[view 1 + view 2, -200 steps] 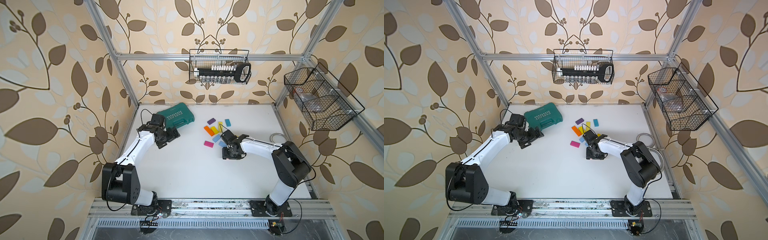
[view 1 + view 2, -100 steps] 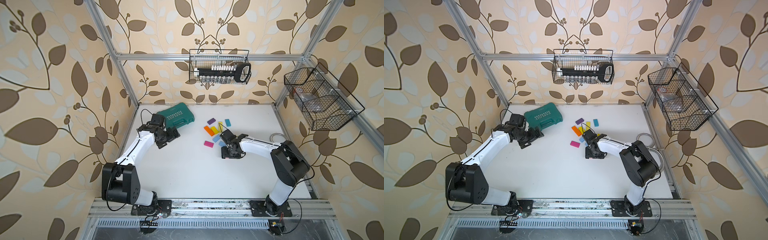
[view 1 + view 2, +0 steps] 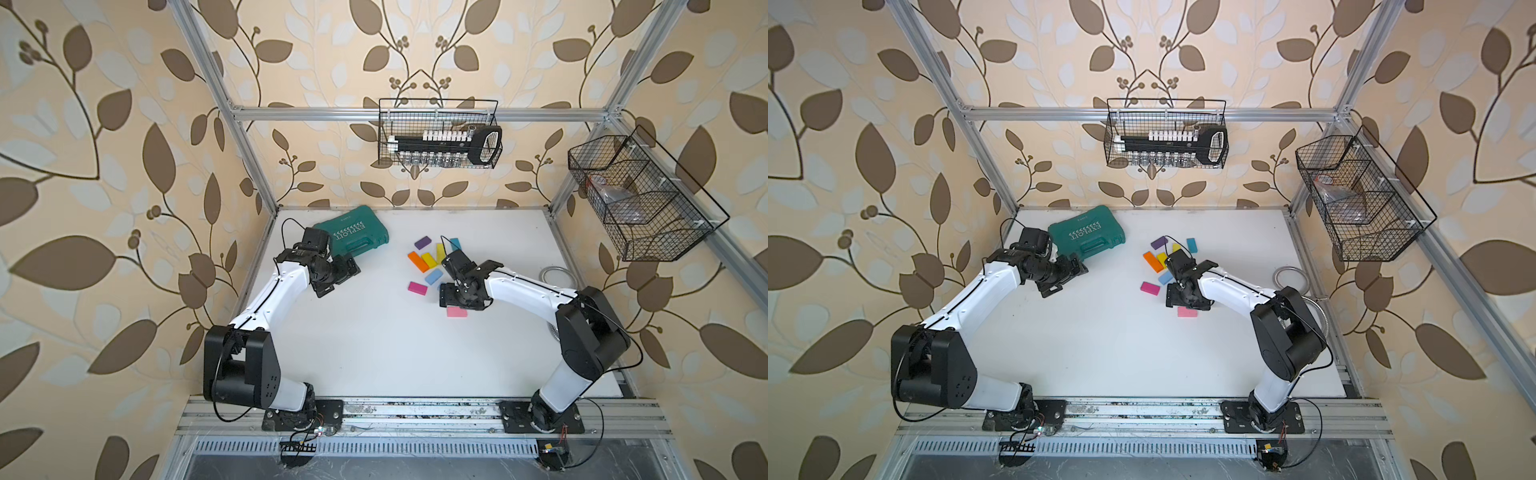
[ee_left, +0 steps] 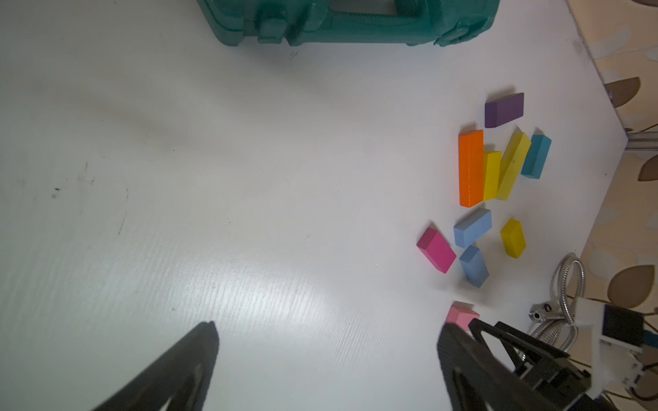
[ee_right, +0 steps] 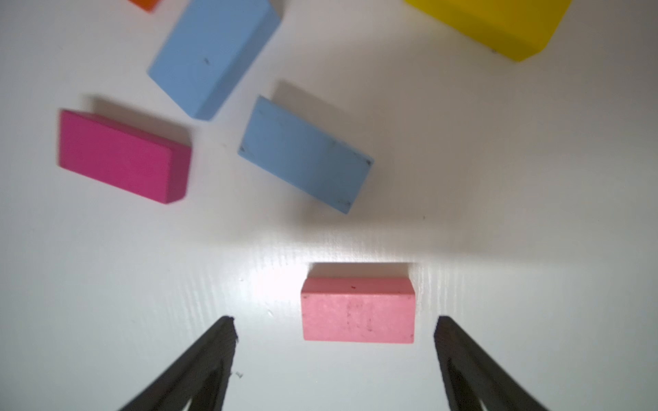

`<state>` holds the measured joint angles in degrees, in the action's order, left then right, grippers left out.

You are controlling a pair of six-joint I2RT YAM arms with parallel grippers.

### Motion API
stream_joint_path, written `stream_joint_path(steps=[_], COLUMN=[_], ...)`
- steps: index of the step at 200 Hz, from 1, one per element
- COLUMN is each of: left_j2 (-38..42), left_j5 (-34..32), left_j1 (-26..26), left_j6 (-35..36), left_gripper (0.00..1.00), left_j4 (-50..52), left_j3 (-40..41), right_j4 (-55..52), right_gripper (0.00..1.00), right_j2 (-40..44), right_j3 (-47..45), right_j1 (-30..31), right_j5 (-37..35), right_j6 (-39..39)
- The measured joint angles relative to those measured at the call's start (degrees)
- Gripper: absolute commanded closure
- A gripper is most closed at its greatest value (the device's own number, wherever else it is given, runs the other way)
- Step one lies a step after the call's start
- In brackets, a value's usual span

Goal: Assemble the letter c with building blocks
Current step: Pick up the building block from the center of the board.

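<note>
Spreading wider than a second ago, the right end effector [image 5: 334, 322] has uncovered a small flat pink painted-wood block [image 5: 358, 309]. It lies flat on the white laminate bench [image 3: 374, 353] between the parted fingers [image 5: 213, 356], touching neither. Near it lie a magenta block [image 5: 121, 156] and two light blue blocks [image 5: 306, 153]. An orange block [image 4: 470, 172], three yellow blocks [image 4: 512, 238], a purple block [image 4: 504, 110] and a teal block [image 4: 536, 156] sit nearer the back wall. The left end effector [image 4: 327, 326] is spread wide and empty, beside the dark green plastic case [image 3: 353, 235].
</note>
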<state>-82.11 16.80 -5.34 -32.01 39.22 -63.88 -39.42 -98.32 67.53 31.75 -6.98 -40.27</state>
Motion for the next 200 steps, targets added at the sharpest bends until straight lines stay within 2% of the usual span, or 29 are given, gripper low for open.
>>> stream_joint_path(steps=[31,85,118,200], left_j2=[0.0,0.0,0.0,-2.8], left_j5=[0.9,1.3,2.0,2.6], left_j1=[0.0,0.0,0.0,0.0], left_j6=[-0.2,-0.8,-1.1,-1.2], left_gripper=[0.01,0.01,0.01,0.01], left_j4=[-0.1,-0.5,-0.5,-1.4], left_j3=[0.0,0.0,0.0,0.0], right_j4=[-1.2,-5.4,-7.0,-6.3], right_gripper=[0.16,0.18,0.19,0.19], right_j2=[-4.1,-11.6,-13.8,-18.0], right_j3=[7.9,14.6,17.3,17.4], right_j1=[-1.3,-1.9,-2.3,-3.1], right_j5=[0.1,-1.6,-2.3,-0.9], right_j6=[-6.4,-15.1,-16.3,-14.8])
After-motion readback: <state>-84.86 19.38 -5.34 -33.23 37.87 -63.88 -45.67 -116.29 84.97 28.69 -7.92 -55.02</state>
